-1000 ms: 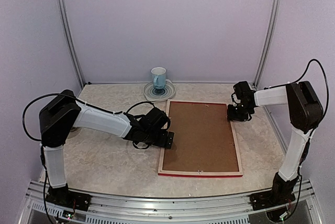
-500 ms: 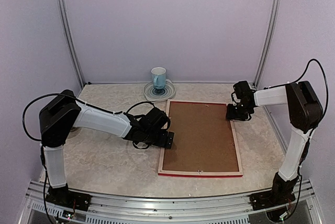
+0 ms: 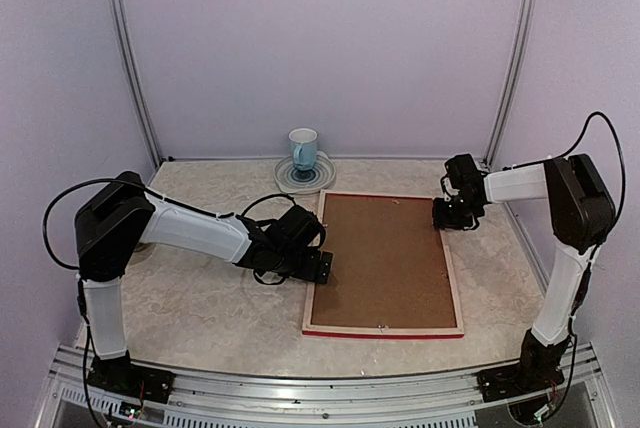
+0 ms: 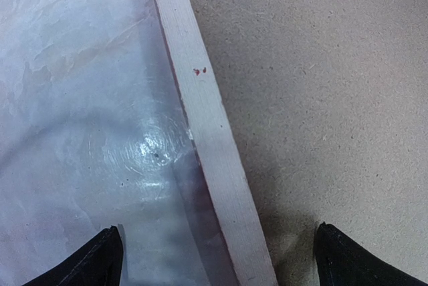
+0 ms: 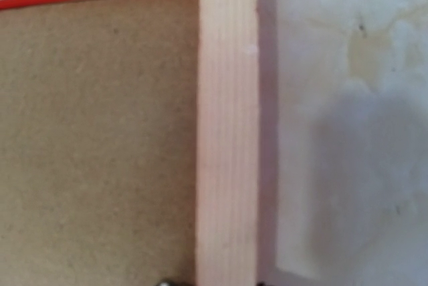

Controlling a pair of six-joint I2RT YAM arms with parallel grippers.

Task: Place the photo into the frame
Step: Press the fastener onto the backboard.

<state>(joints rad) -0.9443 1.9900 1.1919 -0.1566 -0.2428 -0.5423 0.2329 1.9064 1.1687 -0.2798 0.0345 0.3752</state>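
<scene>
A blue-and-white mug (image 3: 303,147) stands on a saucer (image 3: 319,180) at the marbled table's (image 3: 200,298) far edge.

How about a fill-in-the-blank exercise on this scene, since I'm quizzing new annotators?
The frame lies face down, a ____ backing board filling it.
The left gripper straddles the frame's left rail, jaws ____.
The right gripper is at the frame's far ____ corner.
Missing words: brown; open; right.
</scene>
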